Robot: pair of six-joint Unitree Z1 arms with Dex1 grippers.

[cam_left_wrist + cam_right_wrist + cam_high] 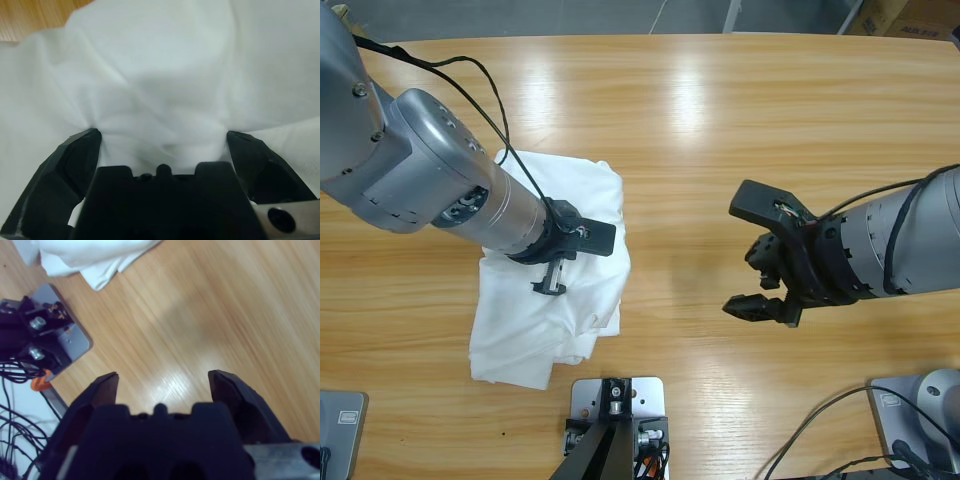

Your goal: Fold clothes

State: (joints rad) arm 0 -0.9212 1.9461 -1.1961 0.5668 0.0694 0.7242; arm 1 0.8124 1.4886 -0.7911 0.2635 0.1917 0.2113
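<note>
Clothes: a white bundle (555,275), loosely folded and rumpled, lies on the left half of the worktop (720,130), towards the near edge; no logo or print shows on it in any view.

Left arm: comes in from the upper left corner, its thick silver elbow close under the camera, forearm sloping down onto the middle of the bundle.

Left pincer: (552,280) planted on the cloth; in the left wrist view its two black jaws stand spread wide (162,137) with white fabric bunched up between them and pressed against both tips, not clenched on it.

Right arm: reaches in from the right edge, roughly level, with a black cable looping along it.

Right pincer: (757,258) released, jaws wide apart, holding nothing, above bare wood well to the right of the bundle.

Writing: some lettering on a box at the far top right corner, too small to read.

Left wrist view only: nearly all cloth, folds and creases, with a sliver of wood at its top left corner.

Right wrist view only: looks past the spread jaws (162,382) onto bare wood, with a corner of the white cloth (95,257) at the top left, apart from the jaws.
</note>
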